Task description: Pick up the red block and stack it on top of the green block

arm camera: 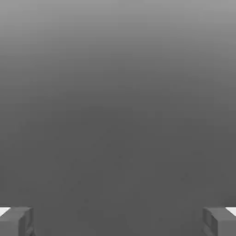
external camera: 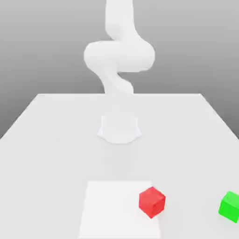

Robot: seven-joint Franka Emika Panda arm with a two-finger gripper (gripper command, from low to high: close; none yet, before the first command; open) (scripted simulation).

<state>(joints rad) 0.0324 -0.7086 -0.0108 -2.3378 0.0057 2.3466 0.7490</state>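
The red block (external camera: 152,201) rests on the white table near its front edge, at the exterior view's right side of a lighter square patch. The green block (external camera: 230,206) sits on the table further toward the exterior view's right, near the frame's border, well apart from the red one. In the hand view my gripper (arm camera: 118,221) is open: its two grey fingertips (arm camera: 16,221) stand far apart with nothing between them, facing plain grey background. The white arm (external camera: 119,56) rises from its base at the table's middle.
The arm's round base (external camera: 119,128) sits mid-table, behind the blocks. A lighter square patch (external camera: 114,207) marks the table's front centre. The table (external camera: 56,140) stretches wide on both sides, with its far edge behind the base.
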